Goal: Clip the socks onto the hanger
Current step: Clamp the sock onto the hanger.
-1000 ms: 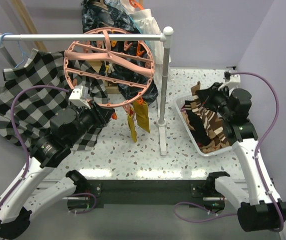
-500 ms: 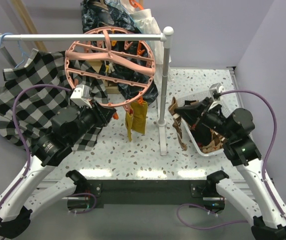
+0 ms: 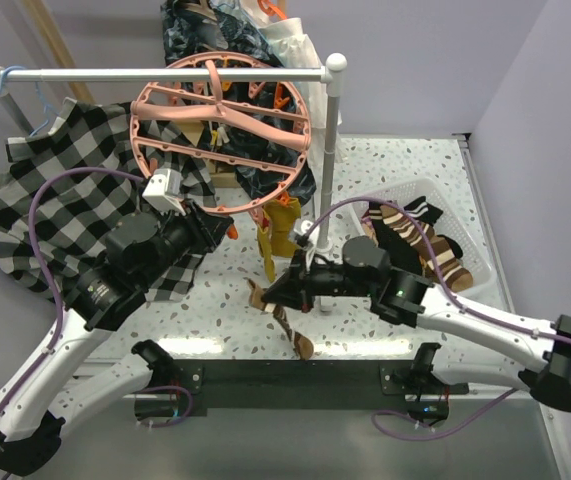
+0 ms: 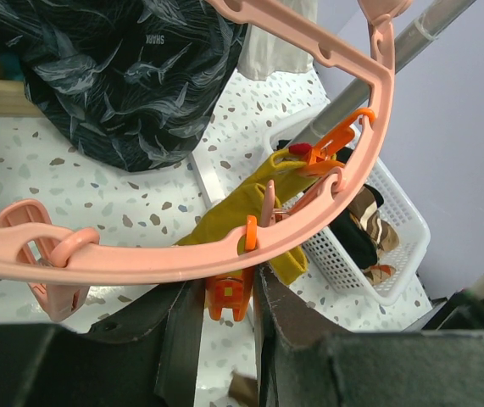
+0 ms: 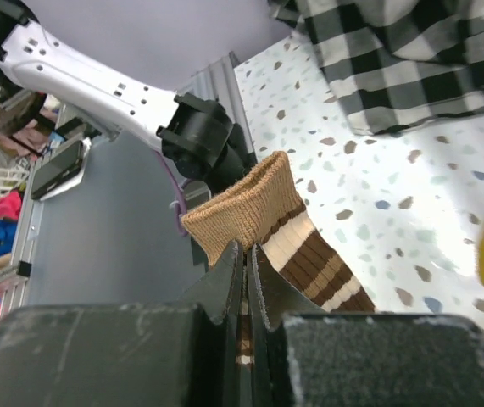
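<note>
Brown striped sock [image 3: 287,325] dangles from our right gripper [image 3: 273,291], jaws pressed together on its cuff, high over the surface [image 3: 235,320] just in front of the rail post [image 3: 331,140]. We see the hanger [image 3: 220,135] on the white rail [image 3: 115,74], with a mustard sock [image 3: 285,225] clipped on. Left gripper [image 4: 227,284] jaws pinch an orange clip [image 4: 229,298] under the ring's rim. More socks [image 3: 430,245] sit in the white basket [image 3: 473,245].

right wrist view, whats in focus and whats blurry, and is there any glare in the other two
Right wrist: the striped sock pinched in the right gripper is sharp, its fingers a dark close blur. Left wrist: hanger and orange clip crisp, the left gripper around the clip soft and shadowed. Top external: even light, glare patches along the near edge of the table.
</note>
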`<state>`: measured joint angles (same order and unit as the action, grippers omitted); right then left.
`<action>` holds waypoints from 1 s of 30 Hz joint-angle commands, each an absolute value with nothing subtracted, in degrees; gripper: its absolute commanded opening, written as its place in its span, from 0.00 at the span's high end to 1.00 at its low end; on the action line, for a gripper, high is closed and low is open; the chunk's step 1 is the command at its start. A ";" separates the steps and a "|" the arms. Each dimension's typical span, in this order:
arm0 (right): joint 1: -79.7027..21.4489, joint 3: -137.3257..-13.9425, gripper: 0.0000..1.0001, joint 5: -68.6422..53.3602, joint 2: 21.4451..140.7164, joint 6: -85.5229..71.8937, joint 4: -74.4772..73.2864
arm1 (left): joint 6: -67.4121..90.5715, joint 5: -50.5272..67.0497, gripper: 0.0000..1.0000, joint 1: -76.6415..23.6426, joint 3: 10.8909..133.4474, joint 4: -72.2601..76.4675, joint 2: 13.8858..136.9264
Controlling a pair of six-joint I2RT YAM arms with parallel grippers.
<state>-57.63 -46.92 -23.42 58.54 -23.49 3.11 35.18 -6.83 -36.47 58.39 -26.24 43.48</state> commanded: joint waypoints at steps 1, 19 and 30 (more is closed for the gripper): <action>-63.27 -49.39 1.00 -13.82 63.36 -24.87 15.81 | 35.95 -7.12 1.00 -36.56 59.77 -24.17 43.16; -65.30 -54.93 1.00 5.09 71.63 -21.88 17.40 | 36.30 -7.47 1.00 -36.48 58.71 -24.17 42.01; -65.21 -55.28 1.00 8.79 71.10 -20.83 18.37 | 36.30 -7.03 1.00 -36.47 58.45 -24.17 42.10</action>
